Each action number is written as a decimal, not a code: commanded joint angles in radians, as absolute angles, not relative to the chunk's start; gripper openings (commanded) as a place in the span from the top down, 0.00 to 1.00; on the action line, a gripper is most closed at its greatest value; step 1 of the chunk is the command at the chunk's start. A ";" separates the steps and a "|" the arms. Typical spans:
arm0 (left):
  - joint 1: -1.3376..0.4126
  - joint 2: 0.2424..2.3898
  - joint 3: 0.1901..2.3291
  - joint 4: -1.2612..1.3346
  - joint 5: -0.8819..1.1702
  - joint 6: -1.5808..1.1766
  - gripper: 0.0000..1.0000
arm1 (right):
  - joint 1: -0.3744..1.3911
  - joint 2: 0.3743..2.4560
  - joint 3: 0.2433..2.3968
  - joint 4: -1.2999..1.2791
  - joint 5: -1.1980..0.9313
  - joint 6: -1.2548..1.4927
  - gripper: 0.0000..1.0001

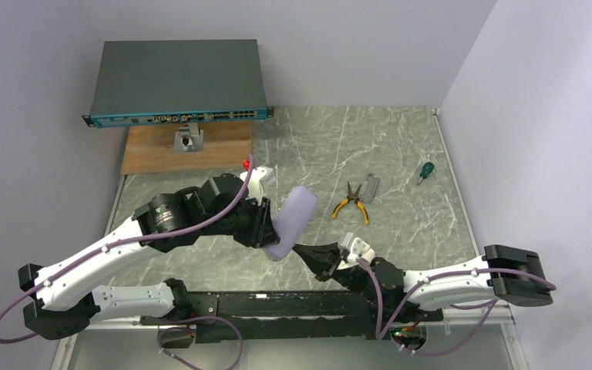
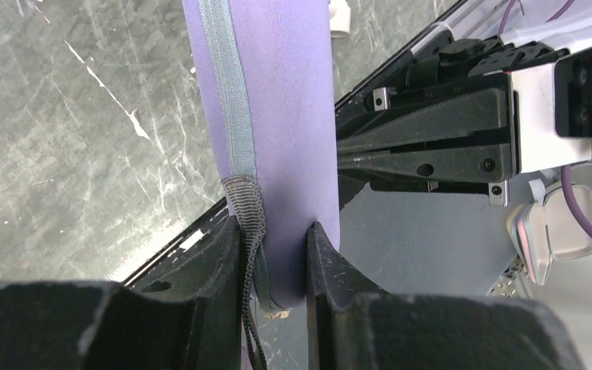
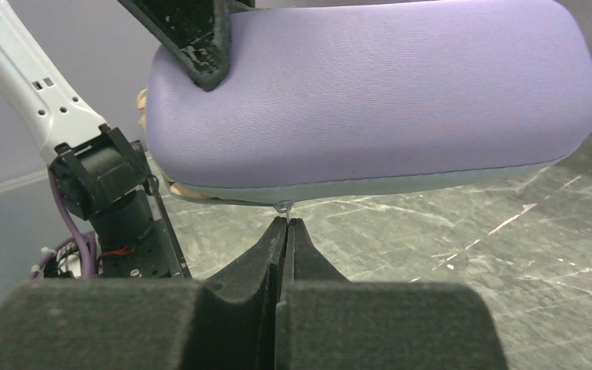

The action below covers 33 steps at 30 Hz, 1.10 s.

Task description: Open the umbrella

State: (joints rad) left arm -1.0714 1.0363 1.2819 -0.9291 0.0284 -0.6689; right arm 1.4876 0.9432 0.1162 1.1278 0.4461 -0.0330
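The case [image 1: 294, 217], held above the worktop [image 1: 401, 154], runs near-to-far, its far end leaning right. The beige umbrella [image 3: 189, 190] peeks from its seam. The left tool [image 2: 275, 231] pinches the case. The right tool [image 3: 284, 222], pressed together, nips the zip pull [image 3: 281, 206].

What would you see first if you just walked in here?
The puffy purple case held up off the table, pinched at one end by the left tool. At its zipper edge, the right tool has its closed tips seemingly nipping the tiny zipper pull. Yellow-handled pliers lie on the table behind.
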 commanded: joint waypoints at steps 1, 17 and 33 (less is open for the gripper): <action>-1.075 1.025 1.362 -0.992 0.047 -0.610 1.00 | 1.485 0.924 0.094 1.181 0.534 -0.050 1.00; -1.074 0.983 1.334 -1.052 0.046 -0.605 1.00 | 1.482 0.959 0.081 1.245 0.554 -0.086 1.00; -1.075 0.984 1.383 -1.189 0.113 -0.531 1.00 | 1.435 0.949 0.099 1.191 0.529 -0.174 1.00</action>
